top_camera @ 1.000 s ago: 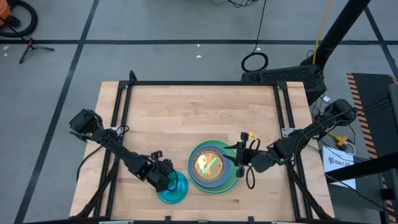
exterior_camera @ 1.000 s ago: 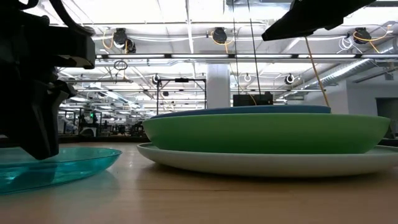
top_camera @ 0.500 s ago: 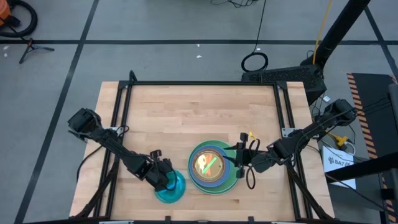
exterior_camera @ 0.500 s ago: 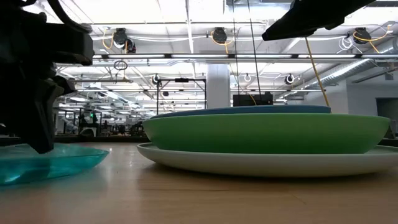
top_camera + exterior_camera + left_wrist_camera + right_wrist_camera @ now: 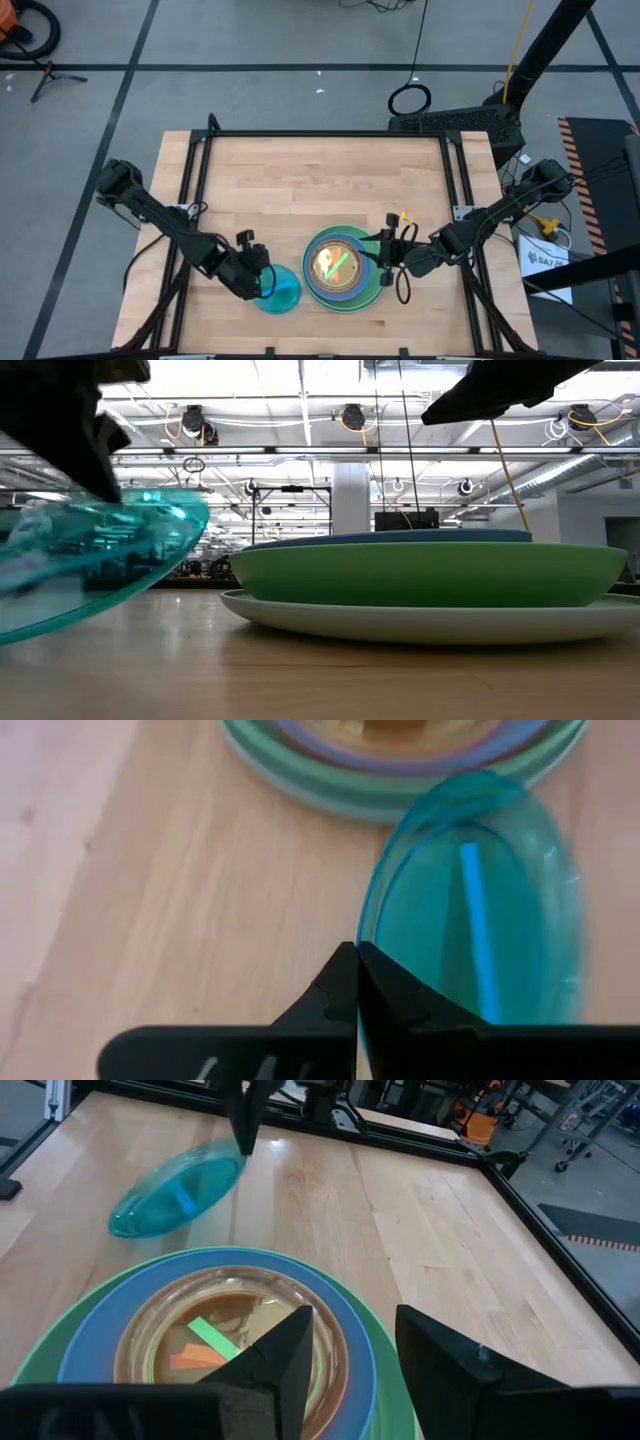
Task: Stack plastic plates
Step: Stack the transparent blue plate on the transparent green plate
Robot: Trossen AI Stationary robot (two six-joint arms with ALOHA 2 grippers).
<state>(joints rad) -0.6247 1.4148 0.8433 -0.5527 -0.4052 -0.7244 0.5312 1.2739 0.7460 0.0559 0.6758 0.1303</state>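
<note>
The translucent cyan plate [image 5: 279, 293] is held clear of the desk [image 5: 300, 170], tilted, just beside the stack of plates [image 5: 340, 268] on the side toward the left arm. The left gripper [image 5: 357, 982] holds it by the rim: its fingers [image 5: 400, 1000] are pressed together on the thin edge, one on each face. In the low view the plate [image 5: 95, 555] hangs at a slant with its lower edge off the wood.

Handling judgement: the plate looks light, thin and rigid, with a glossy surface that is probably slippery. A rim pinch at one point leaves the far edge free to droop or swing, so a slip or twist in the grip is the main risk. The rim is the only practical hold, since the dished centre offers nothing to clamp.

The stack of plates sits near the front edge of the desk. From the bottom it shows a pale plate, then the green plate [image 5: 430, 572], then the blue plate [image 5: 95, 1345], with a brown plate nested in the centre, showing green and orange strips. The cyan plate would go on top, centred.

The right gripper [image 5: 345, 1350] waits just beside the stack on the opposite side from the cyan plate, fingers apart and holding nothing.

Off the desk beyond the right arm, a white label reads "BAY" with further characters too small to read. No writing is legible on the plates.
</note>
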